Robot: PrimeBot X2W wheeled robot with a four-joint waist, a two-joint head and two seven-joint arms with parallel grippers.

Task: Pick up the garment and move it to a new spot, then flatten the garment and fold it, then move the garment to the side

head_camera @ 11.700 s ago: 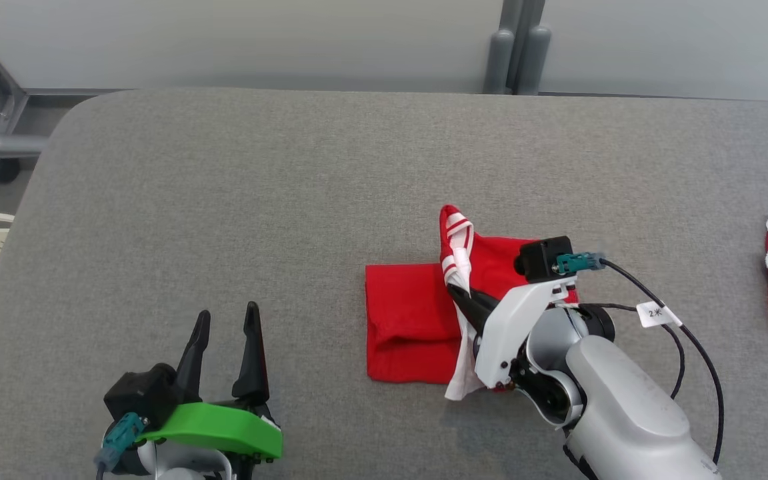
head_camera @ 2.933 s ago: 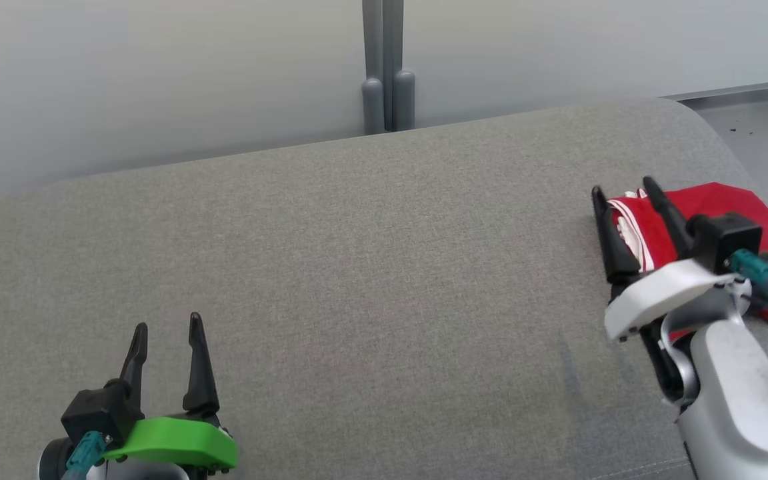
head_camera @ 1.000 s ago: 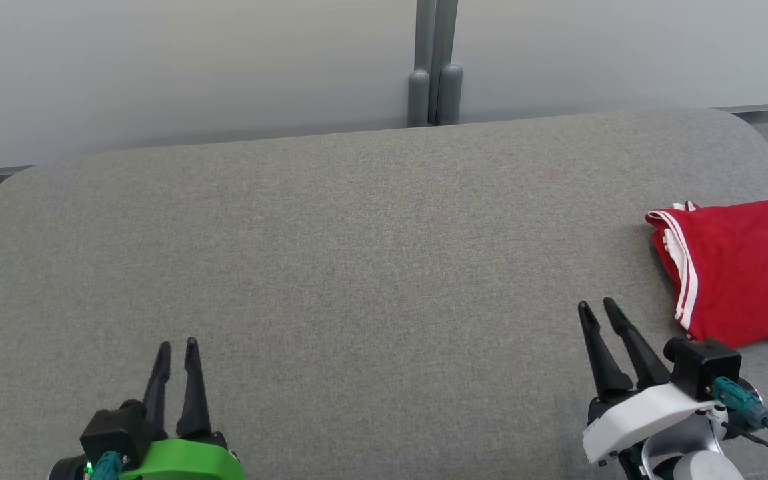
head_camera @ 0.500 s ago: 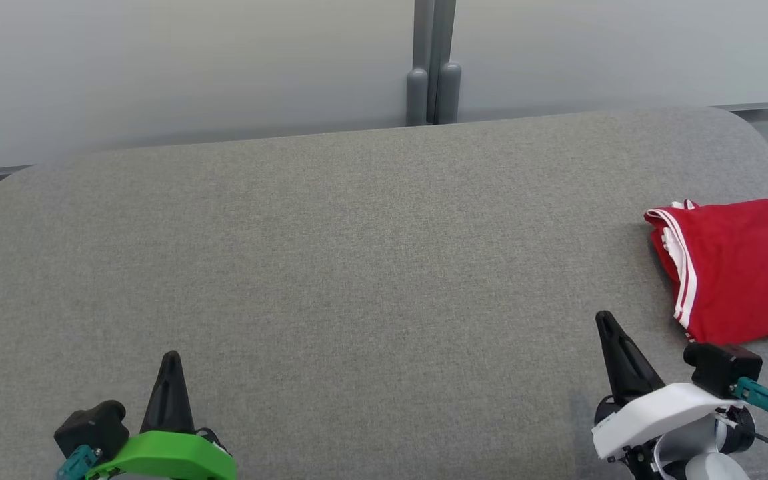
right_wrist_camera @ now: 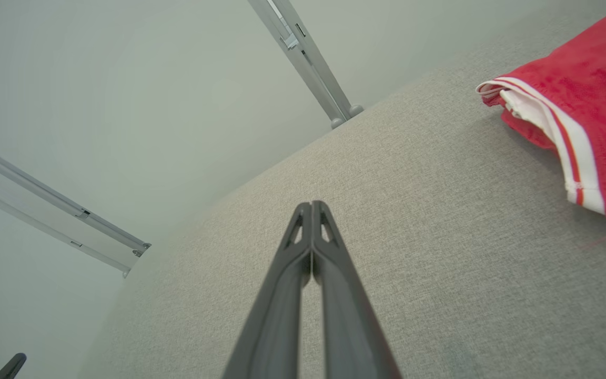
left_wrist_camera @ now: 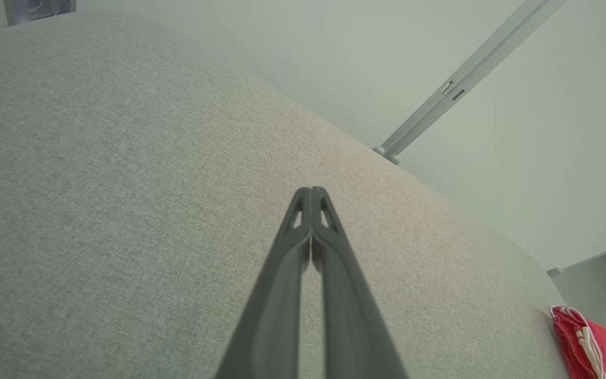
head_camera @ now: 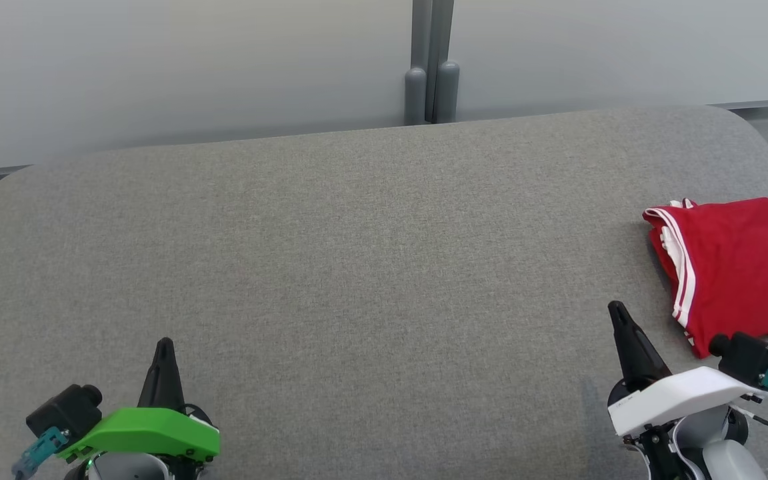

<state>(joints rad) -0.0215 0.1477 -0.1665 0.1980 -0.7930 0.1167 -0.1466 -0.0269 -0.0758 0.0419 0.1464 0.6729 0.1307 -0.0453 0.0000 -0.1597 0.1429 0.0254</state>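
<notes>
**A:** Both pincers sit low at the near side. The left gripper (head_camera: 165,343), on its green mount (head_camera: 151,430), has its jaws pressed together into one dark tapering spike, with nothing between them.

**B:** Its wrist camera agrees. The long matte fingers (left_wrist_camera: 282,295) meet at the tips, with just a thin slit lower down. They point across bare cloth, but they don't touch it.

**A:** The right gripper (head_camera: 619,308), on its white mount (head_camera: 677,397), is the same: jaws together, empty, aimed up the table (head_camera: 357,253).

**B:** And the garment?

**A:** The garment (head_camera: 741,267) lies at the table's far right, partly cut off by the picture's edge. It's near the right gripper, beyond it and to its right, and clear of the fingers.

**B:** It's soft red fabric in a rough, flattish bundle, a little rumpled. White bands with thin red stripes run along its left edge.

**A:** The tabletop is grey woven cloth with a padded look, a fine grain and rounded corners.

**B:** Behind it is a smooth pale wall (head_camera: 191,73). A grey post (head_camera: 429,40) runs down the wall and ends in two rounded stubs at the table's back edge.
</notes>
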